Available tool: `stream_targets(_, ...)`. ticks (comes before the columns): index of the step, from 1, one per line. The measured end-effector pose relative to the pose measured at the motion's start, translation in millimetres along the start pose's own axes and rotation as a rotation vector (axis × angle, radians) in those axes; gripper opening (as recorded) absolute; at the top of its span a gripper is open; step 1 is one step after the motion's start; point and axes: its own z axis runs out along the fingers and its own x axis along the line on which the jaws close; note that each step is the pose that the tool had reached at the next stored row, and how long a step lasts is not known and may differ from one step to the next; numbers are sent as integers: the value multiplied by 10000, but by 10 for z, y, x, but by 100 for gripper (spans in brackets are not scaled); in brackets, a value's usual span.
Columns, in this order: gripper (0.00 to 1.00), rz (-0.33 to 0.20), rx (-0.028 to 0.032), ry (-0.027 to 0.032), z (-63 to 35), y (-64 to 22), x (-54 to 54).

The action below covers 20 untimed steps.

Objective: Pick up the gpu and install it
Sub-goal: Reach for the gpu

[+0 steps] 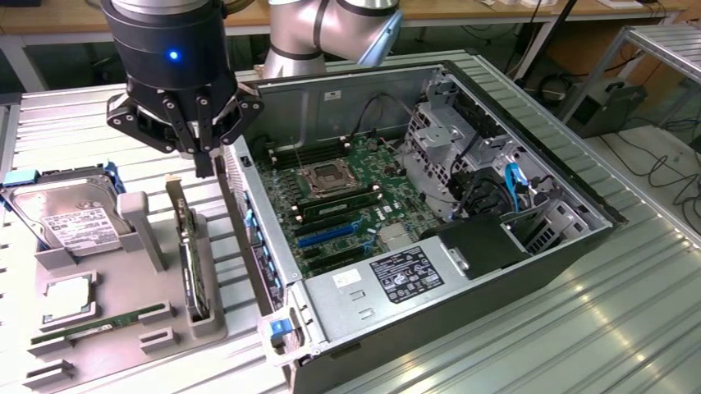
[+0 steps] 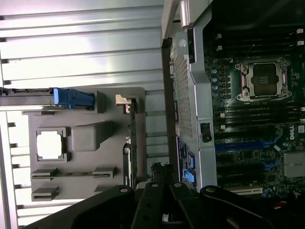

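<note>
So, going across the exterior view from its left: the hard drive (image 1: 68,220) with the white label sits at the far end of your gray parts tray (image 1: 107,361). Nearer the camera on that tray are a square CPU chip (image 1: 68,300) and the slim green RAM stick (image 1: 101,322).

Just to the right of those, the gpu (image 1: 194,263) stands on its long edge in its tray slot, with the beige bracket strip at the far end. From the wrist view you see it edge-on as a thin dark line (image 2: 134,143) along the tray's side, near the case wall.

Your gripper (image 1: 203,168) hangs right above the far end of the gpu, between the tray and the case. The fingers are pressed together with nothing between them, and there's a visible gap down to the card, so it isn't touching it. In the wrist view the tips (image 2: 161,168) sit close to the card's edge.

Right of that is the open PC case (image 1: 570,238), lying on its side on the ribbed metal table (image 1: 613,328). Inside you can see the green motherboard (image 1: 348,215), the bare CPU socket (image 1: 328,176) and blue expansion slots (image 1: 328,236). The gpu is in the tray, not in the case.
</note>
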Motion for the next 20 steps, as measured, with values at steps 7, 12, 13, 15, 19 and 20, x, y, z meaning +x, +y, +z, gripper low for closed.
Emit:
stream_targets(7, 11, 0, 0, 0, 2, -29, -2)
stream_targets(12, 11, 0, 0, 0, 4, -56, -4)
stream_targets(13, 11, 0, 0, 0, 5, -64, -5)
stream_targets(15, 11, 0, 0, 0, 6, -72, -5)
stream_targets(19, 11, 0, 0, 0, 6, -89, -6)
stream_targets(20, 11, 0, 0, 0, 7, -95, -7)
